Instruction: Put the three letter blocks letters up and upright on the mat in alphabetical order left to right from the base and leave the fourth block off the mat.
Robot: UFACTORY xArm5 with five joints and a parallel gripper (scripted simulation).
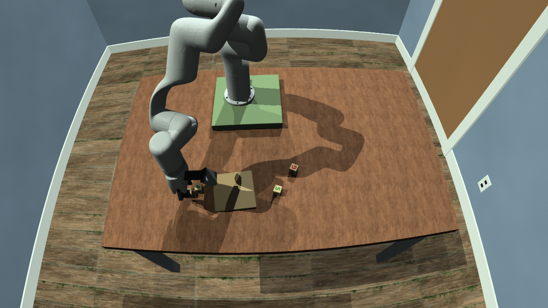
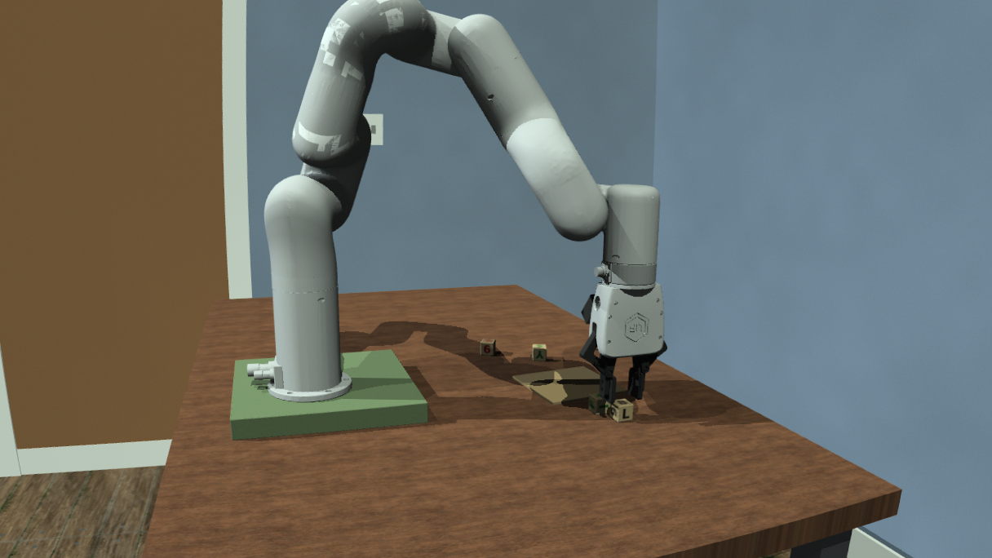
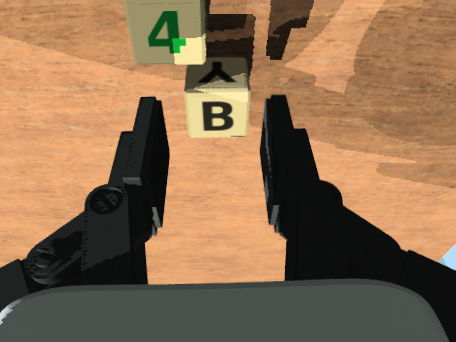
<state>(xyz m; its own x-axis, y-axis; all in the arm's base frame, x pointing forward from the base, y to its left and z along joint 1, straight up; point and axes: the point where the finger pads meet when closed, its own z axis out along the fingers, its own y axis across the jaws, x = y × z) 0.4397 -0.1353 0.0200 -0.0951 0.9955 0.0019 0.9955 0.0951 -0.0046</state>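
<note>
The gripper [image 1: 195, 187] [image 2: 622, 396] [image 3: 214, 124] has its fingers apart, nothing held. Just beyond its tips sits the B block [image 2: 623, 412] [image 3: 217, 115]; close by, the 4 block [image 1: 198, 187] [image 2: 596, 404] [image 3: 164, 35] — seemingly the odd one — is already off the mat [image 1: 243, 197] [image 2: 555, 394]. Past the mat, farther from the gripper, lie the S block [image 1: 277, 189] [image 2: 538, 352] and the G block [image 1: 294, 169] [image 2: 487, 347]. No letter is on the mat, so all three placements, the B-G-S row, upright turns and final retreat remain.
</note>
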